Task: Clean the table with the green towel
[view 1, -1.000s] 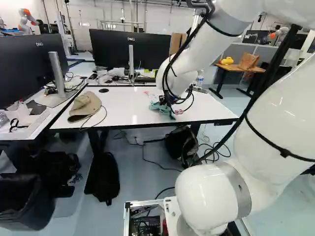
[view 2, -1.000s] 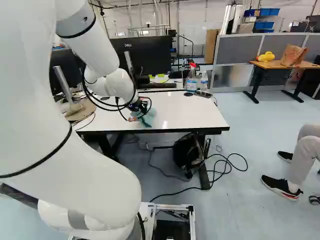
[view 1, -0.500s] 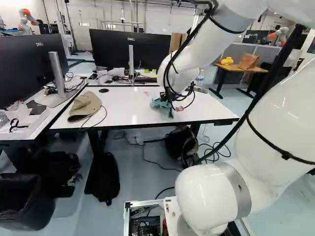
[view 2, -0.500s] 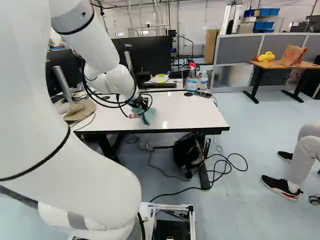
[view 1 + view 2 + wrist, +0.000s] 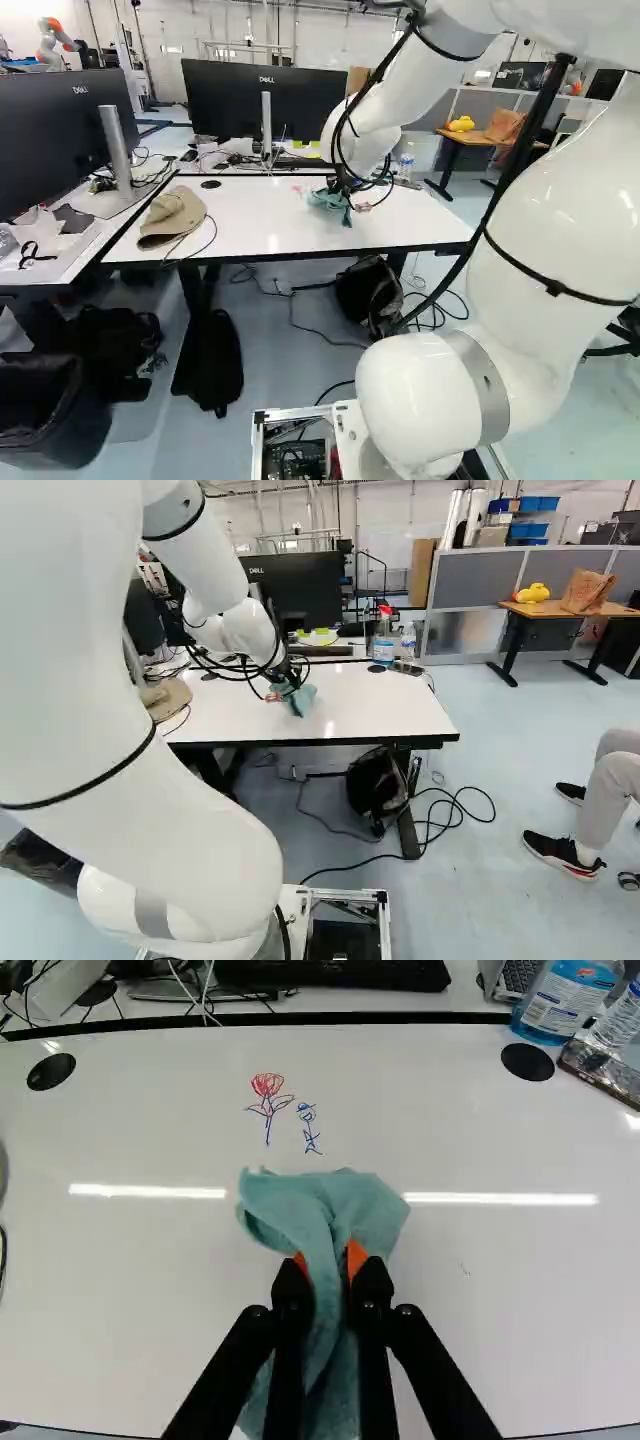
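Over the white table (image 5: 260, 225) the gripper (image 5: 343, 188) hangs at the end of the arm, bunched cloth below it. In the wrist view the gripper (image 5: 333, 1265) is shut on the green towel (image 5: 365, 1205), pinching a fold between its orange pads; the cloth spreads ahead of the fingers and back under them. Just ahead of the towel are a red and blue flower drawing (image 5: 268, 1100) and a small blue figure drawing (image 5: 308, 1128). Whether the towel touches the tabletop I cannot tell.
A tan cap (image 5: 172, 217) with a cord lies at the table's left. Bottles (image 5: 384, 638) stand at the back right, beside a dark flat object (image 5: 603, 1072). Monitors (image 5: 262, 100) and a keyboard (image 5: 335, 972) are behind. A dark bag (image 5: 378, 790) sits under the table.
The arm has shifted against its lowest joint, carrying the gripper and towel slightly farther away across the table. The base has stayed put and the grip on the towel looks the same.
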Controlling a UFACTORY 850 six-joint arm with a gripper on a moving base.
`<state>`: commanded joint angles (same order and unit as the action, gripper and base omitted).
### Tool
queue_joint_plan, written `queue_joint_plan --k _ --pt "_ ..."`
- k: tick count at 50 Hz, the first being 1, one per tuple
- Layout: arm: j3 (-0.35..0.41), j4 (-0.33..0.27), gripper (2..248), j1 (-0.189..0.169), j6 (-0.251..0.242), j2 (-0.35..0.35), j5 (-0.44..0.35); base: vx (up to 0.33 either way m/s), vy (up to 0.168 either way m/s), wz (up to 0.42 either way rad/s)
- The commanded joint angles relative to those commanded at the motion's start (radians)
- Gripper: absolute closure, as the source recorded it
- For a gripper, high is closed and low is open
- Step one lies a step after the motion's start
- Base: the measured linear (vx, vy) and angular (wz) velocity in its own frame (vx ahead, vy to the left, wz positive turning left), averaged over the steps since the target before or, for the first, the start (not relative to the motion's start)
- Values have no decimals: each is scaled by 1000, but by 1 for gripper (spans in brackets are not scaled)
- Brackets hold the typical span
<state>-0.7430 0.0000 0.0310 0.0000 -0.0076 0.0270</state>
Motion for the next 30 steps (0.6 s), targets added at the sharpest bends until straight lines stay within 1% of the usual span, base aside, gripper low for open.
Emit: queue_joint_plan --k 10,30 --pt "1 0 195 -23 0 -1 0 0 0 0" --pt "10 0 195 -92 0 -9 0 0 0 0"
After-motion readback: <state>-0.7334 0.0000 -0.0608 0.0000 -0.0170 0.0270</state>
